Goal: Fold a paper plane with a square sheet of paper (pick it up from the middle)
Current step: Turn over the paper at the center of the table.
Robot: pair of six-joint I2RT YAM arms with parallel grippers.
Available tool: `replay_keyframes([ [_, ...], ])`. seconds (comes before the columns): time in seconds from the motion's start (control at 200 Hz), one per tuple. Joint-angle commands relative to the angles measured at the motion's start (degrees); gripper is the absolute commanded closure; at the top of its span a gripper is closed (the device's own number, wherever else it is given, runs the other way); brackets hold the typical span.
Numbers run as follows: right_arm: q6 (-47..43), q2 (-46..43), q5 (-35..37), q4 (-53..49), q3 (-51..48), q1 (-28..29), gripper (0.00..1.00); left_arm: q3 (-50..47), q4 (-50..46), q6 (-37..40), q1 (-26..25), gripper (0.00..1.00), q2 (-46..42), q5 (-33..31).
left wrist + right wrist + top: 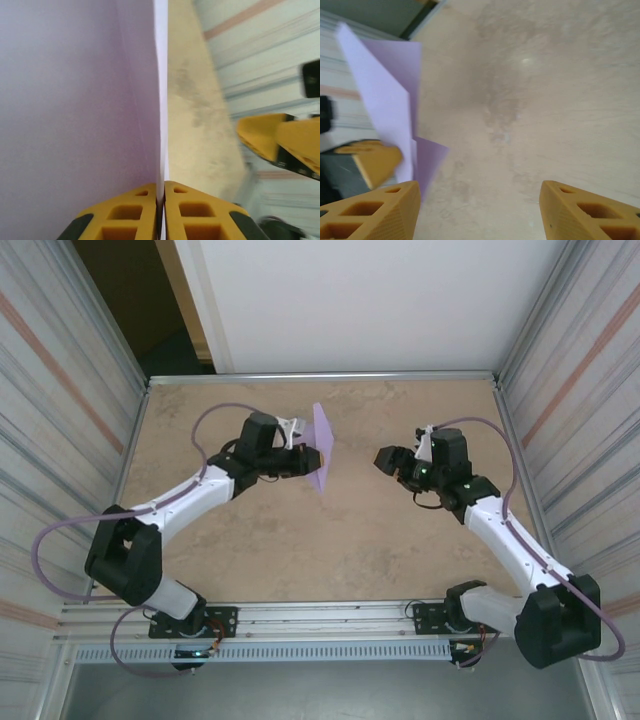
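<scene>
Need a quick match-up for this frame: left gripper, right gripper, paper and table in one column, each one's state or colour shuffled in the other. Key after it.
Column 1
1. left gripper
2. right gripper
3. lavender paper
4. table

Column 2
A. tan, mottled surface
B. jaws open, nothing between them
C. standing upright, pinched at one edge
D. shut on the paper

Pairs: 1-D, 2-B, 3-C, 4-A
</scene>
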Motion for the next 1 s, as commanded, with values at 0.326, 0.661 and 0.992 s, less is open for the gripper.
replay_keyframes([
  [0.326,-3.8,-4.6,16.2,-14.2,1.1,-1.2,0.35,27.8,-46.4,20.8,-12.2,0.89,21.3,-65.6],
  [0.661,-1.9,-6.2,16.4,-15.2,-1.5,-3.4,0.35,34.3,-49.6,20.5,-15.1,0.89,37.1,-73.7],
  [0.992,-0.8,-4.3,15.2,-14.6,-2.2,-3.7,0.35,36.7,-49.6,17.5,-16.2,0.83,43.1,-68.1],
])
